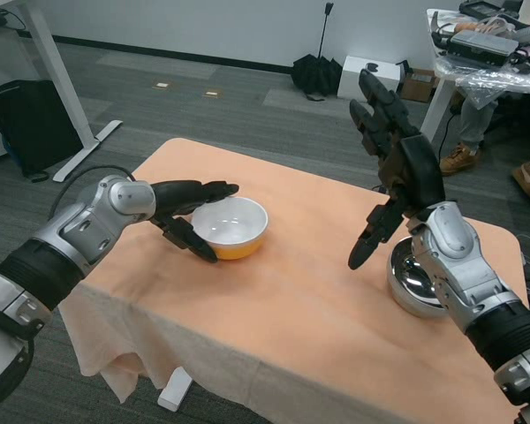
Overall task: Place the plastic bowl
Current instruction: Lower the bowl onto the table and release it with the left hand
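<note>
Bowl resting on the cloth, left hand closing around its left rim

The plastic bowl (pixel 230 226), yellow-orange outside and white inside, is sitting upright on the peach tablecloth (pixel 300 309), toward the left half of the table. The left hand (pixel 187 215) is reaching in from the left: its upper fingers are lying along the bowl's far-left rim while a lower finger is curving beneath the near-left side, so the hand is bracketing the rim. Whether it is truly gripping the bowl or only touching it is not something the view settles.

The right hand (pixel 390 159) is hanging above the right side of the table with fingers spread and pointing upward, thumb angling down, holding nothing. Just below and behind its wrist a metal bowl (pixel 413 281) is standing on the cloth, partly hidden by the right forearm, well apart from the plastic bowl.

Beneath the table's front edge a small white box (pixel 175 389) is lying on the grey floor. A black bag (pixel 34 124) is leaning beside a white desk leg at the far left, and another black bag (pixel 316 75) is sitting by the back wall next to a white box (pixel 369 75). At the upper right a person's legs and brown shoes (pixel 459 159) are showing near a table covered in clear plastic
</note>
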`<action>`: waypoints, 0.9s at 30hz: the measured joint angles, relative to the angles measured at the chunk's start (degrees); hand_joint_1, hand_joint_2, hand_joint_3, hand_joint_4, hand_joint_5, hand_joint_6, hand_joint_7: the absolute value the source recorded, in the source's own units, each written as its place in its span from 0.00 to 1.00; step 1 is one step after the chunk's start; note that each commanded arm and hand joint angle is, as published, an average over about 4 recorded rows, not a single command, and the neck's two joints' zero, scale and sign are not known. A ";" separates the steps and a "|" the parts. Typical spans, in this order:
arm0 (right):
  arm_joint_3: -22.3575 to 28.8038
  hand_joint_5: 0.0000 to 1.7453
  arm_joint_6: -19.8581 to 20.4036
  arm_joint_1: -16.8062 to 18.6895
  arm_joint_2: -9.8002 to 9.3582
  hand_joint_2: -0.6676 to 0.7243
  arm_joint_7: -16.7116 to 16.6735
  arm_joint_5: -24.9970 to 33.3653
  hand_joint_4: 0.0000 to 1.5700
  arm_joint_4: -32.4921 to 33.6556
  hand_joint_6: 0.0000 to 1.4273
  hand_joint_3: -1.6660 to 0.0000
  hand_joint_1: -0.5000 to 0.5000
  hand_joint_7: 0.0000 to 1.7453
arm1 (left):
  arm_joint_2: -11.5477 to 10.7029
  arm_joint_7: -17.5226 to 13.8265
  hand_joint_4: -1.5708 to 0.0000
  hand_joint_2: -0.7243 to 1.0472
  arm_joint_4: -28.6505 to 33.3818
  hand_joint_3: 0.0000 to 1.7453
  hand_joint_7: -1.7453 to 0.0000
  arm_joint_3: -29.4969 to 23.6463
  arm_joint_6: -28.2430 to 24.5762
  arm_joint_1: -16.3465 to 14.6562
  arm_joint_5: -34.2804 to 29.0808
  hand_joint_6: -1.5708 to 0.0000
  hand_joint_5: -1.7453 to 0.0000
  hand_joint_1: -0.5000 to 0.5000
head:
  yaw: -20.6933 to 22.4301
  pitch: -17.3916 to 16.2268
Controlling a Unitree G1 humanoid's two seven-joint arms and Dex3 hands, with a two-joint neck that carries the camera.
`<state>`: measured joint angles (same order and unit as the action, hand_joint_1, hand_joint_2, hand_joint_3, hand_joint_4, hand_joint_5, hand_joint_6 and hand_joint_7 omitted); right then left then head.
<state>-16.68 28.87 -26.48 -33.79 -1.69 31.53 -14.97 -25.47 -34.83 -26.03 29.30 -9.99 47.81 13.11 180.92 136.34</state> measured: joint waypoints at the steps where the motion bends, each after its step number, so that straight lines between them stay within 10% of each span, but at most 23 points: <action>1: 0.00 0.00 0.01 0.00 0.00 0.91 0.00 0.00 0.00 0.00 0.00 1.00 0.04 0.00 | -0.01 0.31 1.00 0.83 0.08 0.04 1.00 -0.11 0.89 -0.33 0.14 1.00 0.90 0.00 | 0.00 0.00; 6: -0.05 0.00 0.04 0.00 0.00 0.91 0.00 0.00 0.00 0.00 0.00 1.00 0.04 0.00 | -0.11 2.62 1.00 1.00 0.44 0.03 1.00 -0.81 5.78 -1.74 1.47 1.00 0.88 0.00 | 0.22 0.23; 27: -0.48 0.00 0.11 0.00 0.01 0.91 0.01 0.02 0.00 0.00 0.00 1.00 0.04 0.00 | -0.39 7.86 1.00 0.93 0.71 0.05 1.00 -5.12 13.39 -3.98 -0.74 1.00 0.76 0.04 | 0.95 -0.19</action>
<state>-17.16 28.98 -26.47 -33.78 -1.68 31.56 -14.97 -25.86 -26.97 -25.32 24.19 3.40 43.83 12.37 181.87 136.15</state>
